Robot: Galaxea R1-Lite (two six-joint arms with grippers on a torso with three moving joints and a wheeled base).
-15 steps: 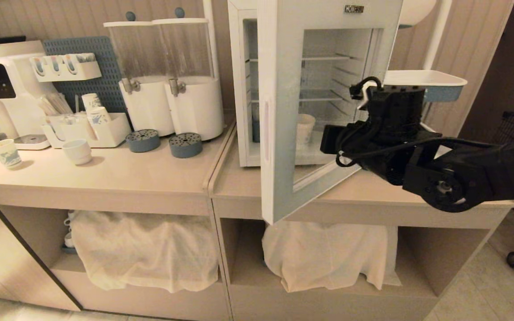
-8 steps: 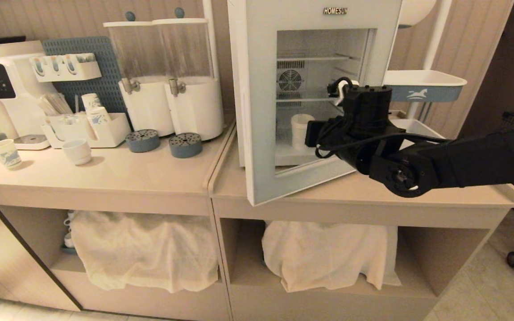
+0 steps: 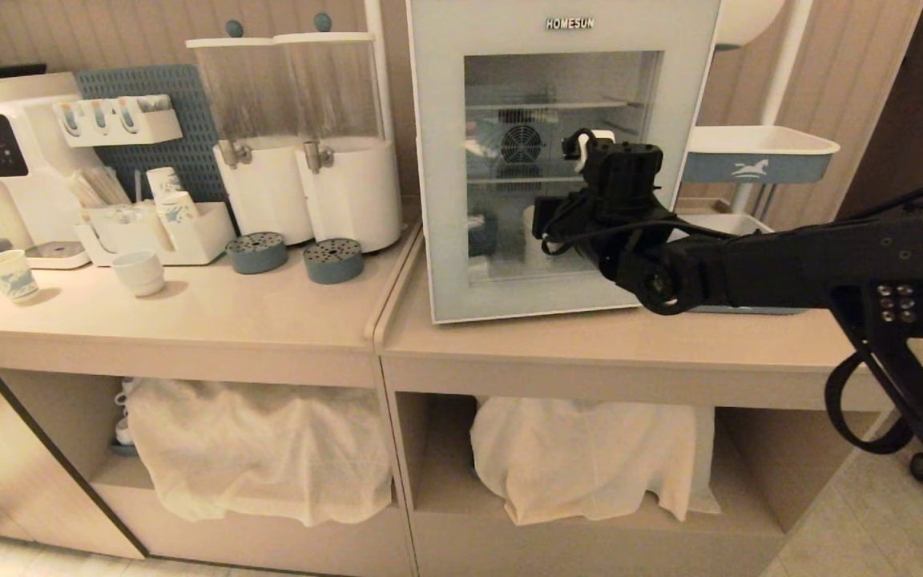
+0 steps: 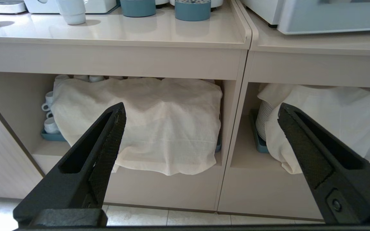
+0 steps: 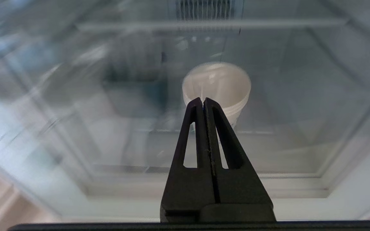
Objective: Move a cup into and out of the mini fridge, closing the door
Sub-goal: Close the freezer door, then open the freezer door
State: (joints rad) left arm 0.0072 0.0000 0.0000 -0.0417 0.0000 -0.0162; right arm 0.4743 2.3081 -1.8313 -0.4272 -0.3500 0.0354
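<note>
Right pincer [image 5: 203, 102], jaws pressed together and empty, points straight at the door [image 3: 445, 200] glass, with the upright cup [image 5: 216, 83] directly beyond inside the mini fridge [image 3: 562, 10]; left pincer [image 4: 201, 118] wide, parked low.

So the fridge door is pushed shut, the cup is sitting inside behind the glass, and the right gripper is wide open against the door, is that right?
Not quite. The right gripper is shut, its fingers pressed together, as the right wrist view shows. The rest holds: the door looks closed on the mini fridge, and the cup stands inside behind the glass.
</note>
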